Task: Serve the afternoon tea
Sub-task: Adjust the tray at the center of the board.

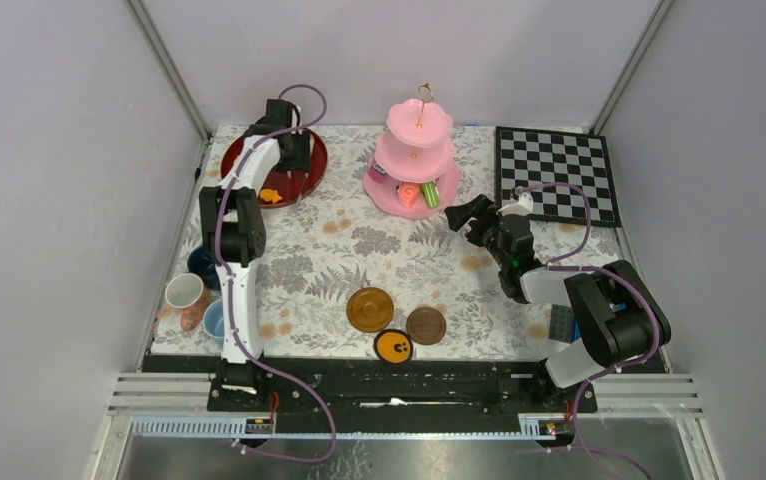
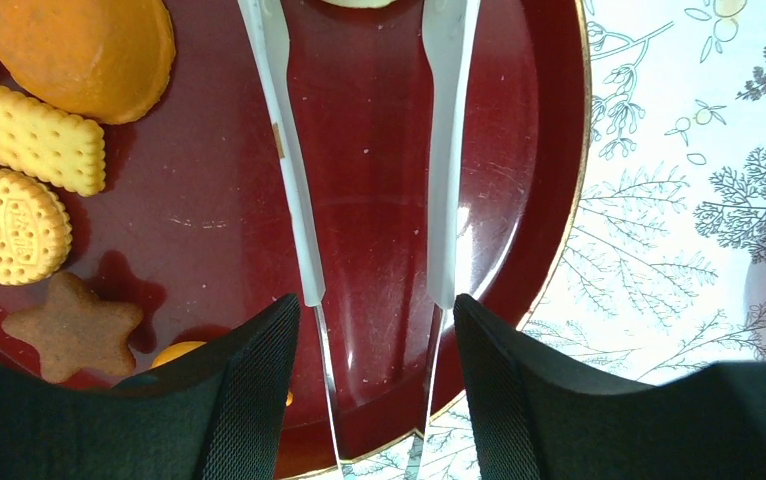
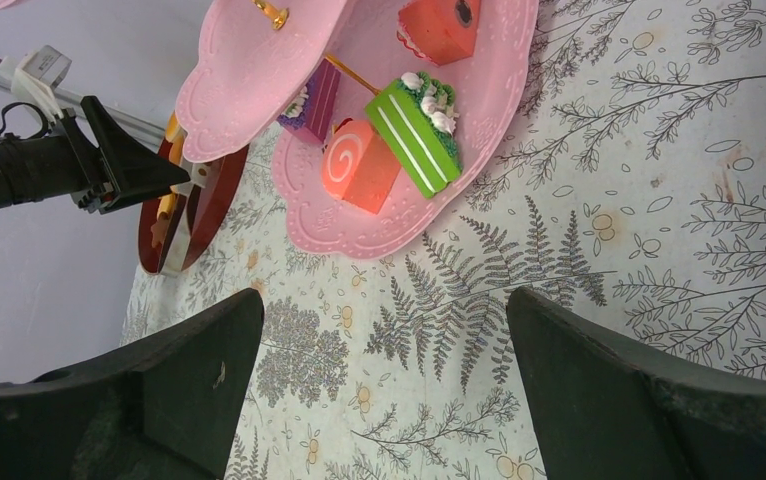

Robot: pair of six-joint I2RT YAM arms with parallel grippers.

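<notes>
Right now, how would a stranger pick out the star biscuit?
Go to the dark red plate in the far left corner of the table, where the left gripper holds white tongs. Beside the pale round biscuit lies the star biscuit: the only brown, star-shaped piece.

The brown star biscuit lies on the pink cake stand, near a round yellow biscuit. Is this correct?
Not quite. The star biscuit lies on the dark red plate, not on the pink cake stand; the left wrist view shows it. It is indeed near the round yellow biscuit.
</notes>
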